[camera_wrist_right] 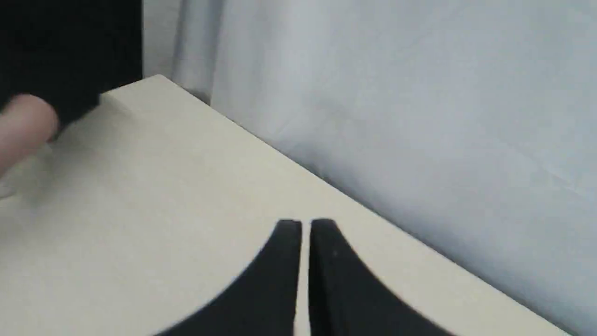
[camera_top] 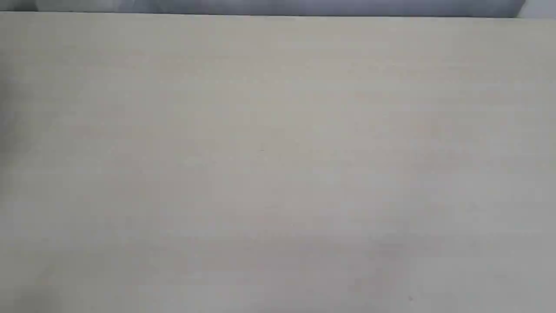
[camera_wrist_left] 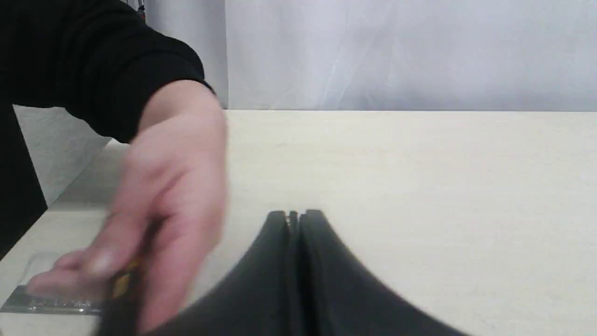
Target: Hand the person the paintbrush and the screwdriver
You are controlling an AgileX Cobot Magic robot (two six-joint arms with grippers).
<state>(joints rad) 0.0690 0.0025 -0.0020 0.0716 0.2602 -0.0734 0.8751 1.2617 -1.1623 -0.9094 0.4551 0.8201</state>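
Note:
The person's bare hand [camera_wrist_left: 172, 186], in a black sleeve, reaches down to the table in the left wrist view, blurred by motion. Beyond its fingers lies a clear plastic tray or case with a grey edge. A dark shape with a yellow-gold spot [camera_wrist_left: 122, 284] shows inside the hand, possibly the screwdriver. My left gripper [camera_wrist_left: 294, 215] is shut and empty, beside the hand. My right gripper [camera_wrist_right: 305, 224] is shut with nothing in it; the person's hand [camera_wrist_right: 23, 128] appears far off in its view. The exterior view shows neither tools nor grippers.
The pale tabletop [camera_top: 278, 165] fills the exterior view. A grey cloth backdrop [camera_wrist_left: 410, 51] hangs behind the table's far edge [camera_wrist_right: 280, 149]. The person's black-clad body [camera_wrist_left: 18, 177] stands at the table's side.

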